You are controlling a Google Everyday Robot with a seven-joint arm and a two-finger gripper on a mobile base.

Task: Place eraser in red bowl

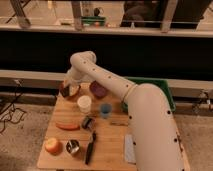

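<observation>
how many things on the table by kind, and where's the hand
bowls: 2, red bowl and purple bowl
cups: 2, white cup and blue cup
food: 2, carrot and apple
metal pieces: 2, can and tin
black tool: 1
grey pad: 1
green crate: 1
thin thing: 1
total: 12
The hand is over the red bowl.

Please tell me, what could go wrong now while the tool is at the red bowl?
The tool hangs over the red bowl at the table's far left corner; a bump could push the bowl toward the edge. The arm's forearm passes high above the table, clear of the purple bowl and the white cup, so pulling back should not knock them. I cannot see the eraser, so whether it lands inside is uncertain.
</observation>
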